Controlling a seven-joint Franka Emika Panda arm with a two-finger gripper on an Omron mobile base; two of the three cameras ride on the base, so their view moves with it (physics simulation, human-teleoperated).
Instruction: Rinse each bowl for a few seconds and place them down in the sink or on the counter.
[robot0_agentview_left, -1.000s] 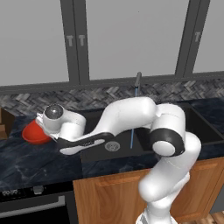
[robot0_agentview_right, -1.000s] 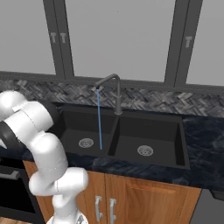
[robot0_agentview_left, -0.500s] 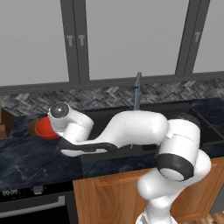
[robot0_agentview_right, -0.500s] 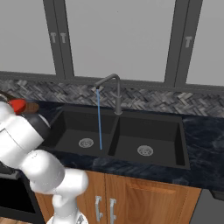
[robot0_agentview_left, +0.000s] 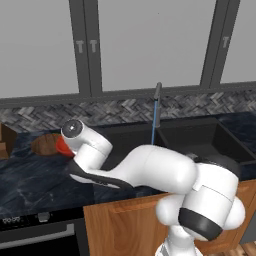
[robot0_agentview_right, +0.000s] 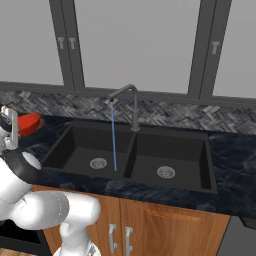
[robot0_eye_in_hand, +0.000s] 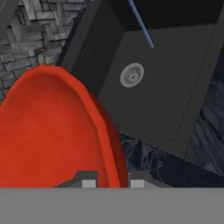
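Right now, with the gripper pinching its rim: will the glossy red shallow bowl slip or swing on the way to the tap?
The glossy red shallow bowl looks stiff, so probably no flex. Its shiny finish suggests it could slip once wet under the water stream. The gripper appears to pinch one edge only, so the bowl may pivot.

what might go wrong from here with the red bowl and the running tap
1. The gripper seems to pinch the red bowl only at its rim, so it may slip or tilt on the way to the sink.
2. The bowl must clear the sink's edge; clipping it could knock it loose.
3. The water stream hitting a tilted bowl may splash onto the counter.
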